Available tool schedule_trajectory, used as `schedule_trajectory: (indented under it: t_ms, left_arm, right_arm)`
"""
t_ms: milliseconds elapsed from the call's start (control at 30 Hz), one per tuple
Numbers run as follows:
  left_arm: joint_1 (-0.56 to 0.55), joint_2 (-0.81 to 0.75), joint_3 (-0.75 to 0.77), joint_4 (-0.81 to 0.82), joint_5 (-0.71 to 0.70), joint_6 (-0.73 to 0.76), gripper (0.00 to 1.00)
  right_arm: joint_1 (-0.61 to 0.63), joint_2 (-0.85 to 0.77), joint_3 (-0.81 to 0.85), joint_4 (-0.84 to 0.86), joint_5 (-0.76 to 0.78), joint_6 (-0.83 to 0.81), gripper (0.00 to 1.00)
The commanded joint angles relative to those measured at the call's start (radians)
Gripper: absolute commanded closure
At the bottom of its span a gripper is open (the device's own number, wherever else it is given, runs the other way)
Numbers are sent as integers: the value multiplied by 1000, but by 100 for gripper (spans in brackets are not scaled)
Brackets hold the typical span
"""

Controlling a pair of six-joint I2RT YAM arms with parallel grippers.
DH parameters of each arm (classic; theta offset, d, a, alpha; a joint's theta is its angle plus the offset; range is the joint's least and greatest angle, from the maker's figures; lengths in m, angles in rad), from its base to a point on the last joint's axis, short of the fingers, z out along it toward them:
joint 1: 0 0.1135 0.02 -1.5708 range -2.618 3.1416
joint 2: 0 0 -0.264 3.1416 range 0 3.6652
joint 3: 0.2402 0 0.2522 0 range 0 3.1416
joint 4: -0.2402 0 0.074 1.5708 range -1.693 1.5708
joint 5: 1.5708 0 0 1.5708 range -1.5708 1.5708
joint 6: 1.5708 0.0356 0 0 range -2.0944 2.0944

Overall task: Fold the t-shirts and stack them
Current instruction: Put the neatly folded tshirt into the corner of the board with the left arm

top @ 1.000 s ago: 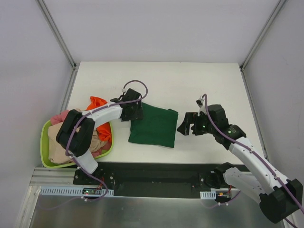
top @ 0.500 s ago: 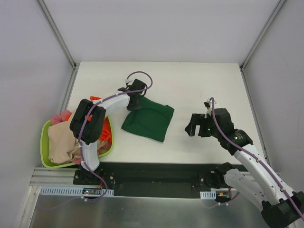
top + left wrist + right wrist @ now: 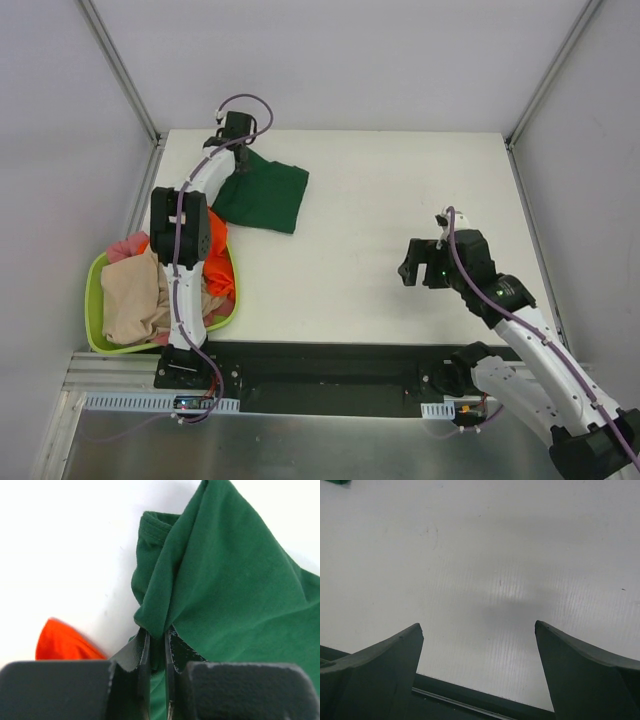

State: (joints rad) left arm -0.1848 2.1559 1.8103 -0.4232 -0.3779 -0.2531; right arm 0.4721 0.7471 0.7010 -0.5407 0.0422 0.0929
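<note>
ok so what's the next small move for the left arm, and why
Probably open the left pincer and let go: it is shut on a bunched edge of the green t-shirt, which lies folded on the table near the far left corner. The right pincer hangs open over bare table, far off.

Left fingers (image 3: 139, 652) pinched green t-shirt (image 3: 268, 195), dragged it far left.

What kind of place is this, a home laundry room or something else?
Probably a robot test cell, not a home: a bare white table walled by plain panels, two robot arms bolted at its near edge, and a basket of shirts.
</note>
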Motion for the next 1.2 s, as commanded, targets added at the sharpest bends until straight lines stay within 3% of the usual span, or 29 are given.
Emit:
schedule_trajectory:
  t_ms: [0,333,600,767,933,1033,1167]
  left_arm:
    - [59,64,130,-25,-36,118,100]
    - [139,169,282,-28,-110,291,100]
    - [177,277,398,-25,-251,298,100]
    - [203,314,449,-20,-244,362,100]
    - [208,321,475,1,-248,379,92]
    - [209,318,488,18,-317,360,86]
    - [209,317,491,29,-354,373,40]
  right_arm:
    - [-18,26,44,-37,51,-22,4]
    - [-47,146,87,-41,70,-18,4]
    - [-55,184,101,-42,39,-4,4]
    - [-58,184,88,-44,36,10,4]
    - [-56,187,83,-44,22,19,4]
    - [-58,181,83,-44,15,21,4]
    - [-58,166,78,-45,16,21,4]
